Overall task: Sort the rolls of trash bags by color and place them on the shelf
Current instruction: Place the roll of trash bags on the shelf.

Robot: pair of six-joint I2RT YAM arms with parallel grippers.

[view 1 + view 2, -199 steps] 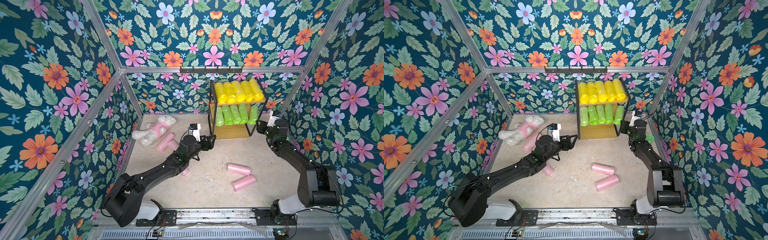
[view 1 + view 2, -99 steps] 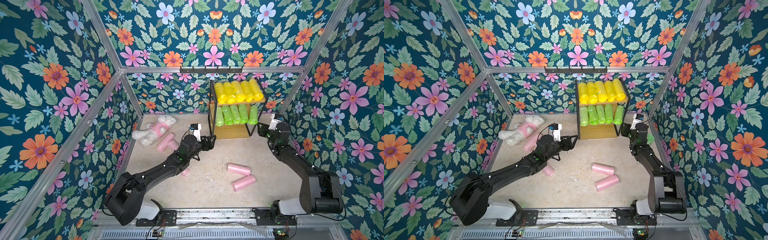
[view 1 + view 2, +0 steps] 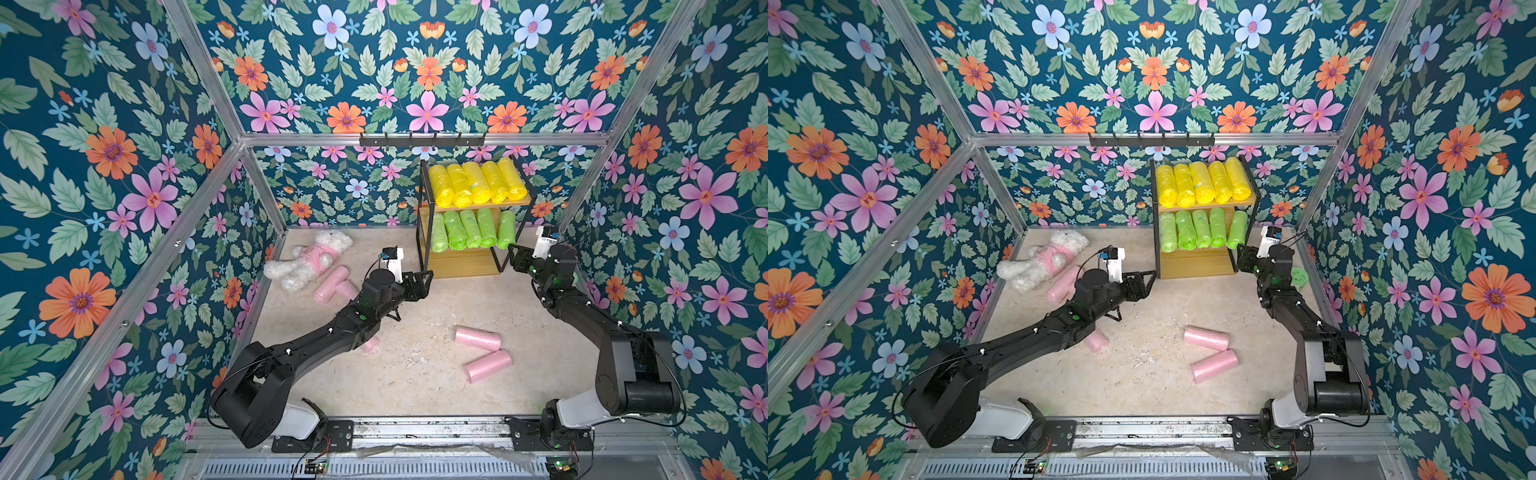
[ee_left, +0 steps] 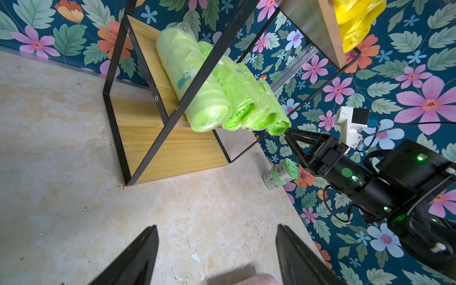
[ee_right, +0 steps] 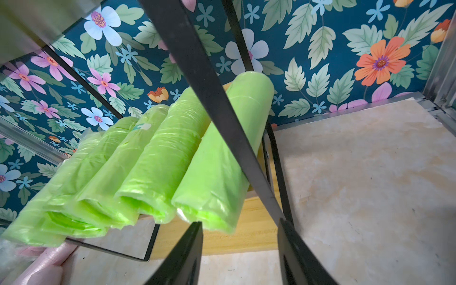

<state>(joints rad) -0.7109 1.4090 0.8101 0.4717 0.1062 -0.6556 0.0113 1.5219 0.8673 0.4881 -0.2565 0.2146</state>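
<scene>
surface (image 3: 415, 386): one pale, stone-patterned base inside flowered walls
shelf (image 3: 469, 266): one three-tier wooden rack in a black frame, at the far wall, right of centre
yellow rolls (image 3: 473, 183): five, side by side on the top tier
green rolls (image 3: 469, 228): five, side by side on the middle tier
plush toy (image 3: 307, 259): one, white in a pink shirt, lying at the far left
pink rolls (image 3: 478, 338): five, all on the surface; two side by side just beside the plush toy, one partly hidden under the left arm (image 3: 332, 332), two near the middle, right of that arm
left gripper (image 3: 426, 284): just left of the shelf's bottom tier, fingers (image 4: 138, 256) spread wide, nothing between them
right gripper (image 3: 514, 257): at the shelf's right front post, fingers (image 5: 187, 254) parted and empty, tips just beside the end of the rightmost green roll
jar (image 3: 1300, 276): one, small, green-lidded, by the right wall beyond the right gripper
</scene>
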